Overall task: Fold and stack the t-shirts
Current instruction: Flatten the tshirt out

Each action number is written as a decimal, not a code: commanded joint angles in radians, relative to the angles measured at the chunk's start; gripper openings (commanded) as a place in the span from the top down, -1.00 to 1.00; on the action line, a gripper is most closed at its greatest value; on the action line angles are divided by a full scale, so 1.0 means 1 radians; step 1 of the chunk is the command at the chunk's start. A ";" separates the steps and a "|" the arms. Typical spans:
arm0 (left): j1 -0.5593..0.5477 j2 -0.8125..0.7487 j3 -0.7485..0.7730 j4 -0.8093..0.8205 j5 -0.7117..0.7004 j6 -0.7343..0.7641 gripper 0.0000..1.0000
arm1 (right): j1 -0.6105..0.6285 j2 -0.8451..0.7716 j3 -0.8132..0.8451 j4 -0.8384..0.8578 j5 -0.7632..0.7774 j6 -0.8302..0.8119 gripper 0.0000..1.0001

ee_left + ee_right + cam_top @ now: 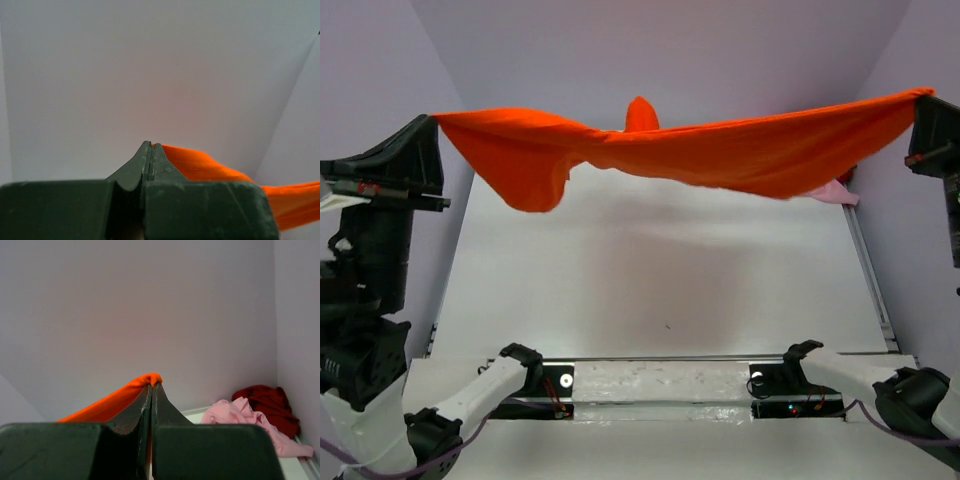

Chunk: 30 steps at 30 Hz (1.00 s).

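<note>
I've got the orange t-shirt (720,150) up in the air above the table (650,280), stretched wide between both arms; the left gripper (151,146) is clamped tight on one corner, jaws pressed together, cloth trailing off beside them in the wrist view; the right gripper (151,385) is pinched on the opposite corner, a small fold of orange poking up past its tips; the shirt sags through the middle, a loose lobe hangs lower near the left end, and a small peak of fabric stands up over the top edge around the centre; all of it hangs well above the table; the pink t-shirt (240,415) lies crumpled at the table's far right corner; the dark red t-shirt (267,397) is bunched just behind it, touching it, against the wall (125,315) at the table's far edge; both are loose heaps.
</note>
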 commanded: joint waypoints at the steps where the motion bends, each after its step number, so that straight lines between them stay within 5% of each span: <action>1: -0.011 -0.017 -0.003 0.032 -0.003 0.009 1.00 | -0.004 -0.013 -0.048 -0.001 0.023 -0.022 1.00; 12: -0.021 0.129 0.057 0.043 -0.024 0.019 1.00 | -0.004 0.109 -0.017 0.023 0.112 -0.059 1.00; 18: 0.018 0.290 0.035 0.069 -0.058 0.023 1.00 | -0.004 0.330 0.001 0.056 0.321 -0.094 1.00; 30: 0.267 0.570 -0.423 0.529 0.040 -0.087 1.00 | -0.176 0.660 -0.431 0.439 0.373 0.054 1.00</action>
